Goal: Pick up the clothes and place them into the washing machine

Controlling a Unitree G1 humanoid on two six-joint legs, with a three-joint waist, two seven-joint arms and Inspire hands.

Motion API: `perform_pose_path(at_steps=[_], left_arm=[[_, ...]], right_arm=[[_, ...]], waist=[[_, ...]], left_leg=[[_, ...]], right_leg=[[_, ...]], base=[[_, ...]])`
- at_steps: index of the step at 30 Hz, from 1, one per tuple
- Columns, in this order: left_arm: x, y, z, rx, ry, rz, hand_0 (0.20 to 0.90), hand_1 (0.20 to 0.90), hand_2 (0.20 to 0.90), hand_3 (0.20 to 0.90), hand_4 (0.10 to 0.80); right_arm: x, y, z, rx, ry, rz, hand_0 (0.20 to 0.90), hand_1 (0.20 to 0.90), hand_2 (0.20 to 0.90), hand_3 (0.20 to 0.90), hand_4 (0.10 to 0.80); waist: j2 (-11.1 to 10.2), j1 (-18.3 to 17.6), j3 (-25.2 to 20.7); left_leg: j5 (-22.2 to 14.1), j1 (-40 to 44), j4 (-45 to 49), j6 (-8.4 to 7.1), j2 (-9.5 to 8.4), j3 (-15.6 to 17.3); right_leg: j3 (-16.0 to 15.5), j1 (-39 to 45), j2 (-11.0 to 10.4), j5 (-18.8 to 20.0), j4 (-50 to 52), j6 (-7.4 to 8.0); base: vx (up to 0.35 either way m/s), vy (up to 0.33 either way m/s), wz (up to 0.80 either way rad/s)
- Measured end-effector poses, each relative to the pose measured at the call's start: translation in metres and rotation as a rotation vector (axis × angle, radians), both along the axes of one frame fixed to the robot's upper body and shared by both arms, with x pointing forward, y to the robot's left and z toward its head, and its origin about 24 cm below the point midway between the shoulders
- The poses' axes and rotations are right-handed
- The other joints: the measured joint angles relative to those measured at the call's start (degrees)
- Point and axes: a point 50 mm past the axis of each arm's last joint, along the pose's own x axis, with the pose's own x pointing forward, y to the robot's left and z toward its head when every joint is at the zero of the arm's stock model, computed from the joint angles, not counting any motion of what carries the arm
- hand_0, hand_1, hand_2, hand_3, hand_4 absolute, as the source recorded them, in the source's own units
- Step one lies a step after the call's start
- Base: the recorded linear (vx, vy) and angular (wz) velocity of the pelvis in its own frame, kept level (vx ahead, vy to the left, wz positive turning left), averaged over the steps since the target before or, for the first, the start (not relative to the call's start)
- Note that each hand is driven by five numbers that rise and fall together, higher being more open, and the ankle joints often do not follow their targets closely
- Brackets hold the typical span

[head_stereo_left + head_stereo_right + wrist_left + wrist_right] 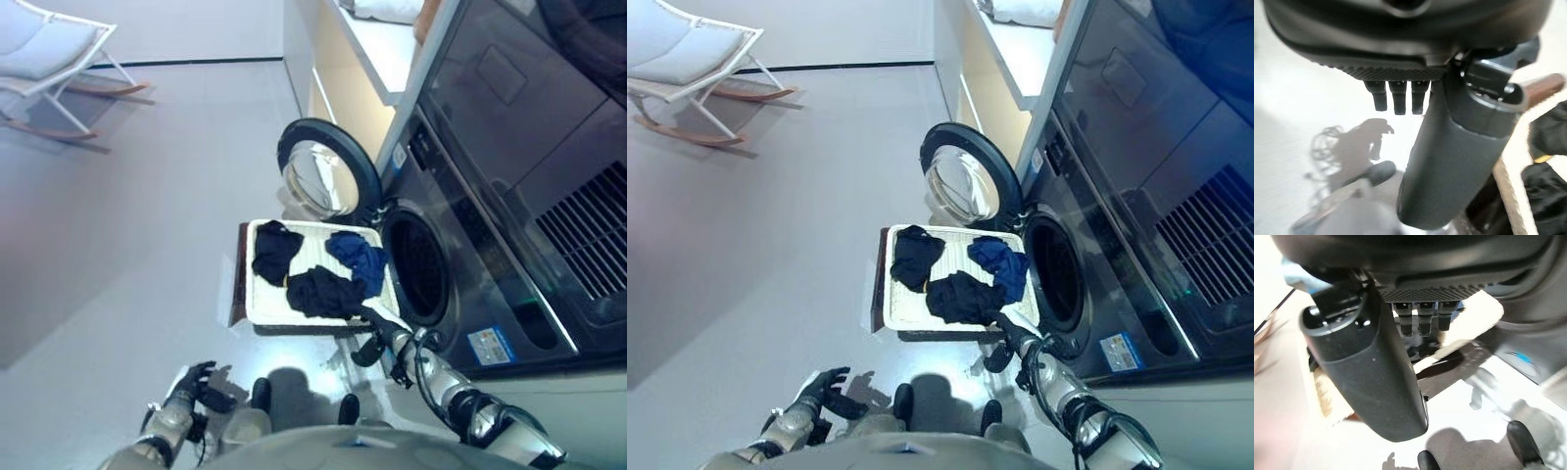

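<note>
A white tray [265,300] on a low brown stand sits before the washing machine [509,245]. The machine's round door [328,176] is swung open, baring the dark drum [416,266]. Three garments lie on the tray: a black one [276,250] on the left, a blue one [358,257] beside the drum, and another black one [323,292] at the near edge. My right hand [382,338] hovers open just short of that near black garment, holding nothing. My left hand [196,387] hangs open and low to the left, away from the tray.
A white rocking chair [49,59] stands far off at the back left. A pale counter [377,49] runs along the wall beyond the machine. Open grey floor [127,215] stretches left of the tray.
</note>
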Motion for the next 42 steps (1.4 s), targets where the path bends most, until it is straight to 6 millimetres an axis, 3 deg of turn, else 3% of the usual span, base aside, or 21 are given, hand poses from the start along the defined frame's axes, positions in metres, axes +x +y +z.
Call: perform_pose_path(at_steps=[3,8,11,16,26,35,42], left_arm=[[-0.006,0.001,-0.001,0.006,0.009,0.010,0.900,0.900,0.900,0.900,0.800],[0.014,-0.001,0.004,0.007,-0.046,-0.009,0.900,0.900,0.900,0.900,0.800],[0.042,-0.007,0.013,0.018,-0.123,-0.048,0.900,0.900,0.900,0.900,0.800],[0.078,-0.012,0.027,0.030,-0.224,-0.040,0.900,0.900,0.900,0.900,0.800],[0.117,-0.019,0.048,0.022,-0.384,0.009,0.900,0.900,0.900,0.900,0.800],[0.132,-0.028,0.057,0.016,-0.447,-0.005,0.900,0.900,0.900,0.900,0.800],[0.150,-0.040,0.068,-0.014,-0.511,-0.019,0.900,0.900,0.900,0.900,0.800]], right_arm=[[0.008,-0.002,0.004,-0.045,-0.024,0.034,0.900,0.900,0.900,0.900,0.800],[0.043,-0.001,0.028,-0.166,-0.156,0.129,0.900,0.900,0.900,0.900,0.800],[0.076,-0.001,0.056,-0.226,-0.281,0.130,0.900,0.900,0.900,0.900,0.800],[0.124,0.018,0.110,-0.261,-0.483,0.163,0.900,0.900,0.900,0.900,0.800],[0.158,0.029,0.168,-0.295,-0.686,0.145,0.900,0.900,0.900,0.900,0.800],[0.178,0.003,0.197,-0.389,-0.738,0.017,0.900,0.900,0.900,0.900,0.800],[0.187,-0.017,0.219,-0.432,-0.775,-0.081,0.900,0.900,0.900,0.900,0.800]], waist=[[-0.15,1.20,0.14],[-0.36,1.74,1.05],[0.25,2.33,3.61],[0.94,3.93,10.17],[1.99,5.28,14.71],[2.97,5.89,15.29],[6.09,5.89,17.46]], left_leg=[[0.50,-0.86,0.03,-0.20,0.34,-1.15],[1.41,-5.51,0.92,-0.58,0.47,-3.70],[1.97,-10.83,2.83,-0.71,0.43,-5.48],[2.53,-15.69,4.68,-0.61,0.49,-5.54],[3.05,-21.70,5.84,-0.27,0.43,-5.52],[3.22,-25.57,6.63,-0.21,0.33,-5.88],[3.26,-30.18,8.97,-0.15,0.40,-6.12]], right_leg=[[-1.18,0.30,0.55,0.26,-0.96,-0.31],[-3.84,-1.97,1.01,0.44,-1.66,-0.56],[-5.38,-5.57,1.13,0.81,-1.12,-1.06],[-5.14,-10.64,0.97,0.95,1.33,-1.26],[-4.92,-16.91,0.67,0.95,3.20,-1.27],[-5.07,-20.21,0.62,0.94,3.35,-1.27],[-4.88,-24.55,0.54,0.88,5.64,-1.29]], base=[[-0.008,-0.034,0.22],[-0.162,-0.042,0.30],[-0.147,0.000,0.34],[-0.082,0.033,0.02],[0.007,-0.001,0.00],[-0.001,0.000,0.01],[-0.046,-0.006,0.01]])
